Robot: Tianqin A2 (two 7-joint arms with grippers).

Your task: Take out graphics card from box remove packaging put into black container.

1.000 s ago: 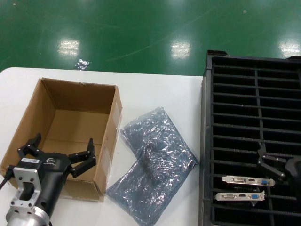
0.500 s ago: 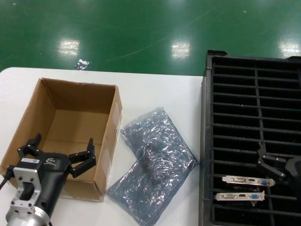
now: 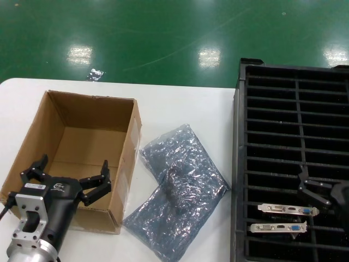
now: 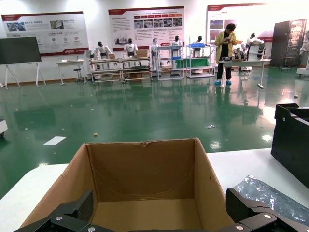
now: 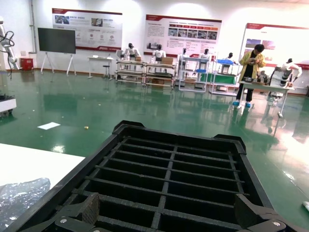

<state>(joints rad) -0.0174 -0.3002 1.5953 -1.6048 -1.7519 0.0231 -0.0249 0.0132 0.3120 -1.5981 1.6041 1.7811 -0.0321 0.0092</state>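
Note:
The brown cardboard box stands open at the table's left, and its floor shows bare. My left gripper is open, hovering at the box's front rim with nothing between its fingers. Two crinkly grey-silver bags of packaging lie overlapped on the table between the box and the black container. Two graphics cards with silver brackets stand in the container's near slots. My right gripper is open and empty above those slots.
The white table ends at the far side against a green floor. The container's rim rises just right of the bags. One bag's corner shows in the left wrist view beside the box's wall.

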